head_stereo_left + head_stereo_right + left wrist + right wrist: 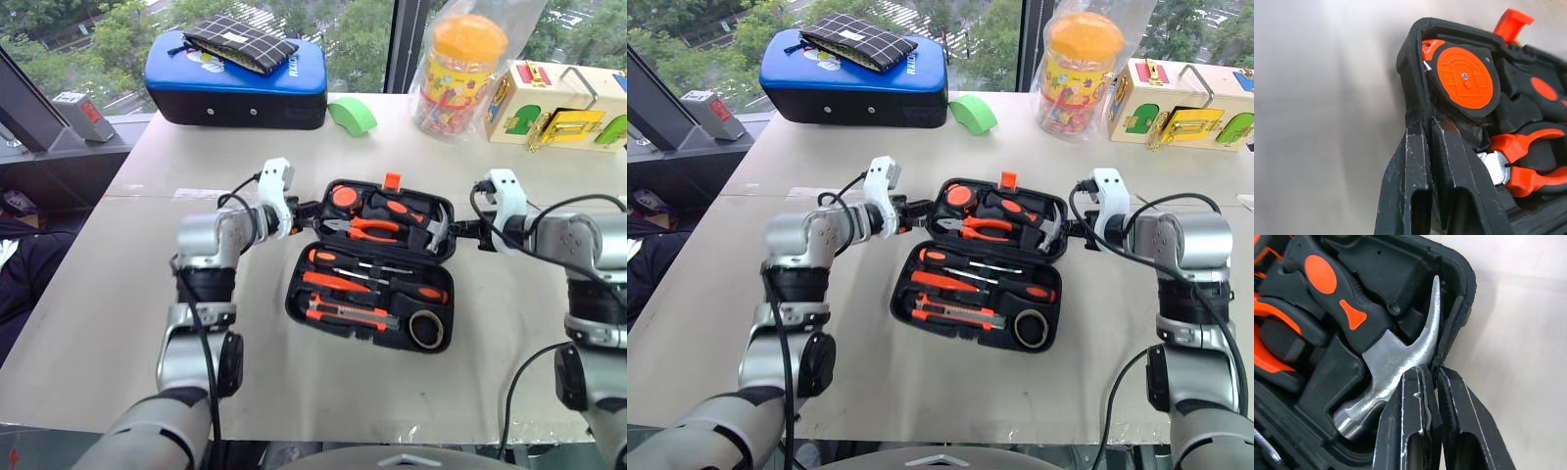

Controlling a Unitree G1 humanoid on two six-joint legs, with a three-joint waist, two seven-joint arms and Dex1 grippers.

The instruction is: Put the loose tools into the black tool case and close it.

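The black tool case (291,299) lies open in the middle of the table, its orange latch tab (392,181) on the far edge of the tilted lid half. In the near half lie screwdrivers (338,260), a slim orange-red tool (331,282), a utility knife (351,313) and a dark tape ring (425,330). Pliers (364,229) and a hammer (1400,357) sit in the lid half. My left gripper (1428,122) is shut on the lid's left rim (1409,63). On the opposite rim, beside the hammer head, my right gripper (1431,373) is also shut.
At the back of the table stand a blue padded case (235,83) with a checked pouch (240,44) on it, a green object (353,115), an orange-lidded jar (460,73) and a wooden latch box (558,106). Bare table lies around the case.
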